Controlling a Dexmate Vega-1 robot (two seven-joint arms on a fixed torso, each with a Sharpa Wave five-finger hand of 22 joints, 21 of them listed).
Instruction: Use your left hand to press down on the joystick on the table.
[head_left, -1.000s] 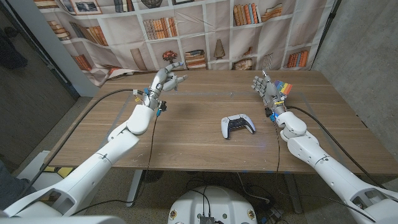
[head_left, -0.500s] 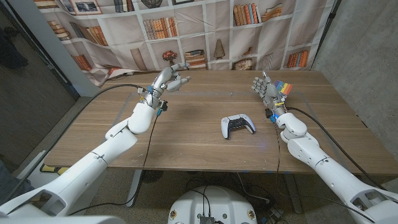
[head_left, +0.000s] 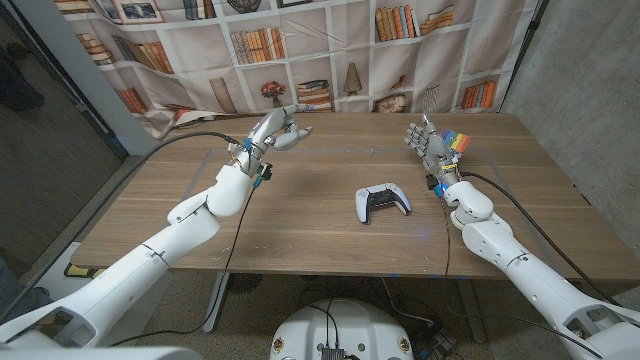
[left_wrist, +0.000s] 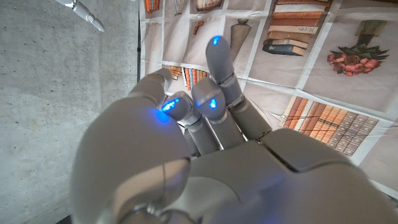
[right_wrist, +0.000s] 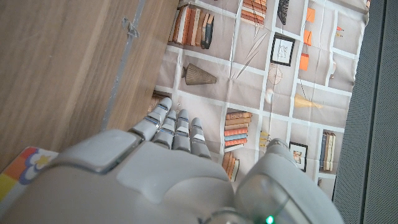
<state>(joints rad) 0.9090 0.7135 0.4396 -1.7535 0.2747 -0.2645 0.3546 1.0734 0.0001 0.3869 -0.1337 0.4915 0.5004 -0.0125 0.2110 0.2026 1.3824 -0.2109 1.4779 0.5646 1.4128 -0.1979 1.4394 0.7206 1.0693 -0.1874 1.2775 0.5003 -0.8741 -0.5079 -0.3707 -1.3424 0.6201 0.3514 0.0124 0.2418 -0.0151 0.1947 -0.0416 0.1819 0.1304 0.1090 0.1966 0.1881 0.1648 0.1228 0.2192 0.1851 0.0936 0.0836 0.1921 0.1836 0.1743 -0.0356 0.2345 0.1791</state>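
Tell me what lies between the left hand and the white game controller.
Only bare wooden table between left hand and white game controller, per the head view.

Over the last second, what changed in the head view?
The left hand drifted along the table's far edge toward the robot's right, closer to the table's middle, its arm reaching further out. It holds nothing and took hold of nothing. The game controller lies where it was, untouched, and the right hand stayed put beside the colourful striped item.
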